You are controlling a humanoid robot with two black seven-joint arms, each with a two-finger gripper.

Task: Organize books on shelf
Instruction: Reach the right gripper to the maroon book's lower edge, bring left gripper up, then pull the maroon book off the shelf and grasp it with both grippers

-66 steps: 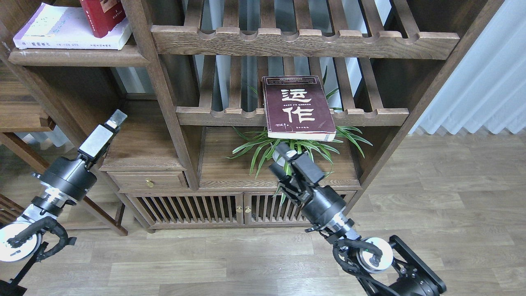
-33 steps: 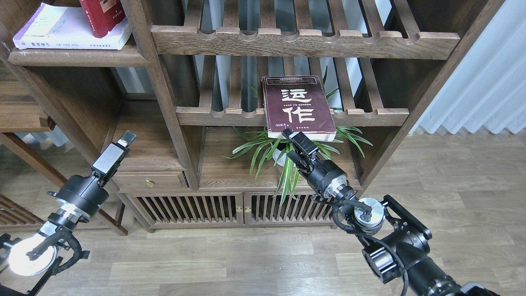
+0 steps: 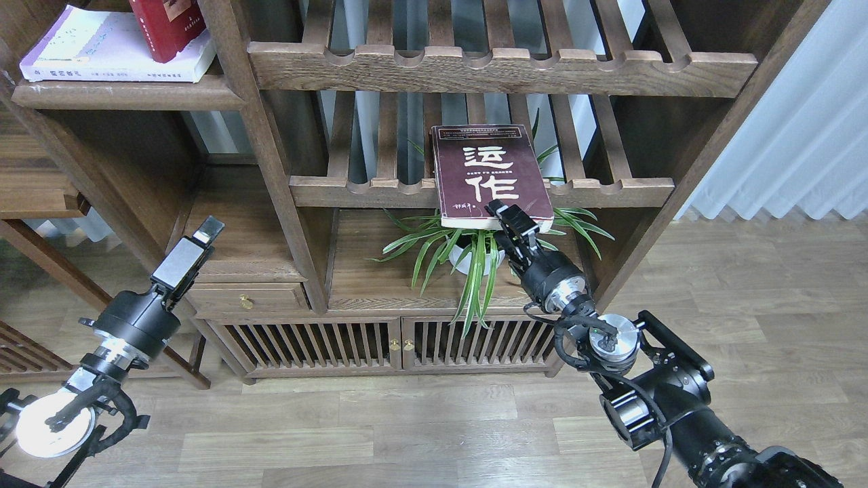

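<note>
The dark maroon book [image 3: 489, 173] with large white characters lies flat on the lower slatted rack, its near end overhanging the front rail. My right gripper [image 3: 507, 215] is at that near edge, toward the book's right corner; its fingers seem to straddle the edge, but I cannot tell whether they grip. The white-lavender book [image 3: 102, 51] lies flat on the plank shelf [image 3: 129, 95] at upper left. The red book [image 3: 166, 27] rests on top of it, partly cut off by the frame. My left gripper [image 3: 203, 234] hangs empty, low, left of the cabinet; its fingers cannot be told apart.
A potted green plant [image 3: 475, 254] stands right under the maroon book and my right gripper. The upper slatted rack [image 3: 502, 68] is above. A post [image 3: 264, 156] separates the racks from the plank shelf. A drawer [image 3: 247, 298] and lattice doors [image 3: 400, 346] are below.
My right gripper has moved from above the plant down and across to the maroon book's near edge. My left gripper dropped lower at first, then stayed still. The books have not moved.
</note>
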